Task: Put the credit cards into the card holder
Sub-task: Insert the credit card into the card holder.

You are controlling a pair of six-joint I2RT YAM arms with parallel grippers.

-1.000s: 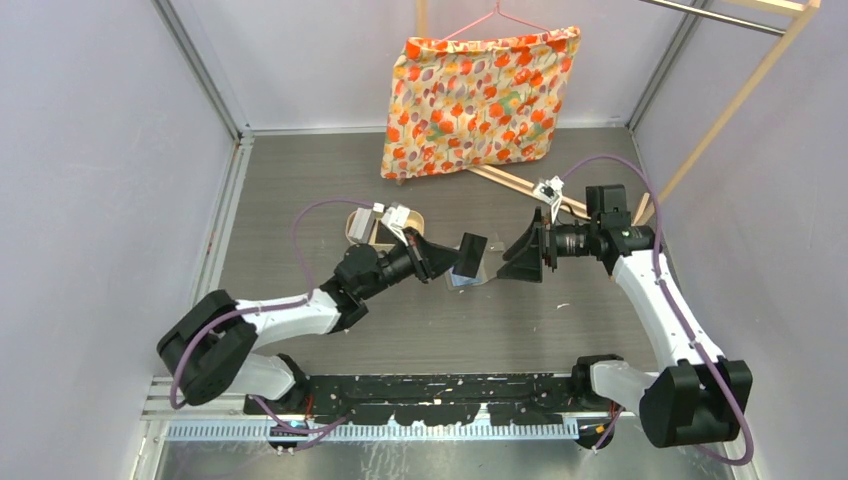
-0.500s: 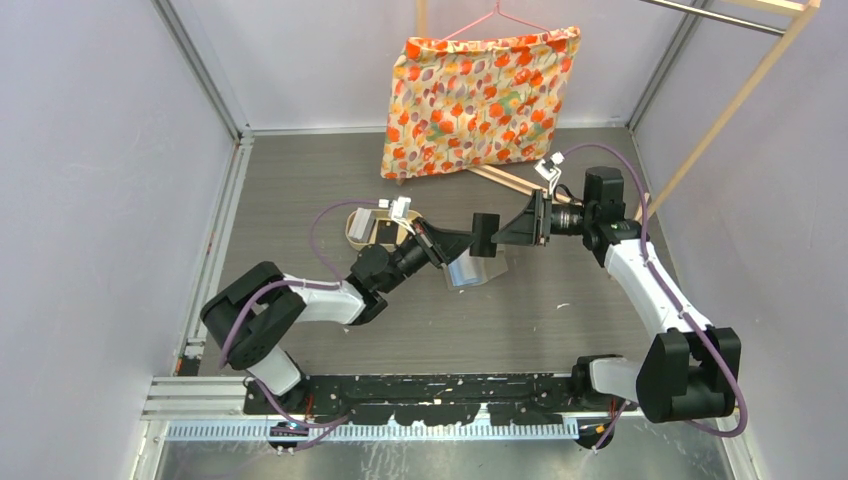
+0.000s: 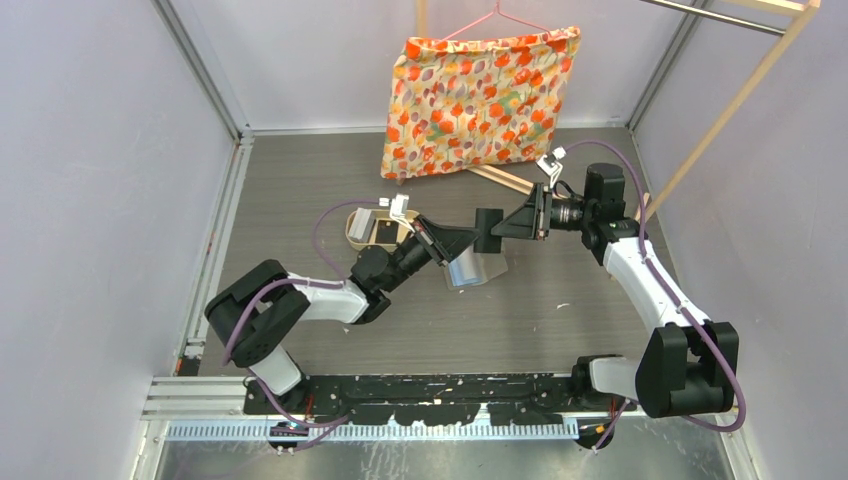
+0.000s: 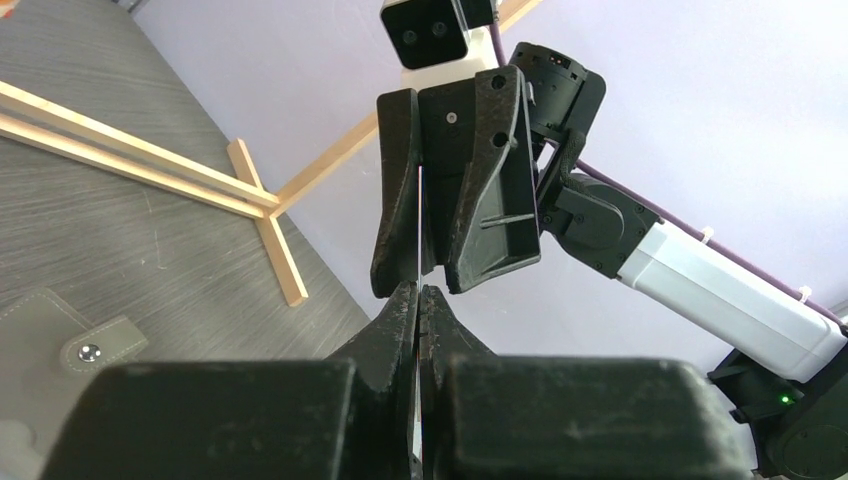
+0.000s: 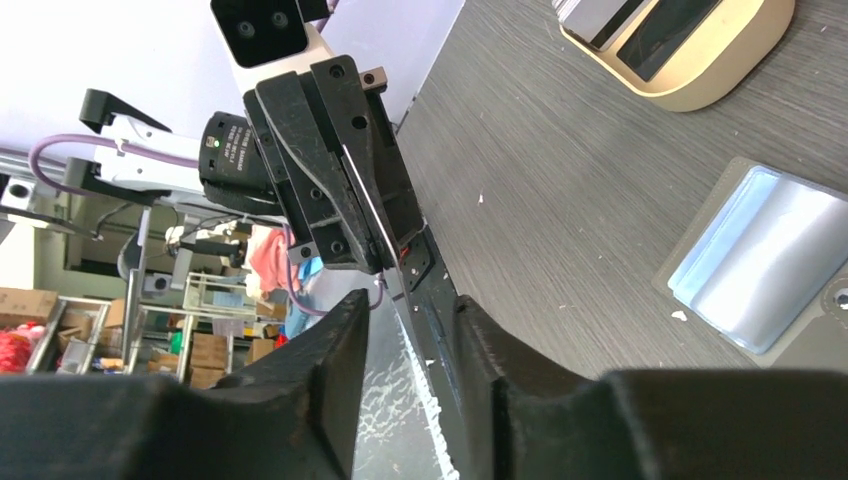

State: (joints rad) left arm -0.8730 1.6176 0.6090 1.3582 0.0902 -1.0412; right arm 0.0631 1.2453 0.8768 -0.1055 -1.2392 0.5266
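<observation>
Above the table my left gripper (image 3: 462, 240) (image 4: 420, 292) is shut on a black credit card (image 3: 485, 232), which shows edge-on as a thin line (image 4: 417, 215) in the left wrist view. My right gripper (image 3: 500, 226) (image 5: 405, 325) faces it from the right. Its fingers (image 4: 398, 190) stand on either side of the card's free end (image 5: 393, 280), with a gap still showing between them. The grey card holder (image 3: 470, 272) (image 5: 760, 260) lies open on the table below, its pale blue pocket up. Its snap flap (image 4: 90, 348) shows in the left wrist view.
A tan oval tray (image 3: 360, 235) (image 5: 700, 75) with more cards in it stands left of the holder. A flowered cloth hangs from a pink hanger (image 3: 520, 185) at the back. Walls close in both sides.
The left arm lifted the black card up and to the right, away from the holder. The right gripper moved toward the back, to the card's free end and its jaws narrowed.
</observation>
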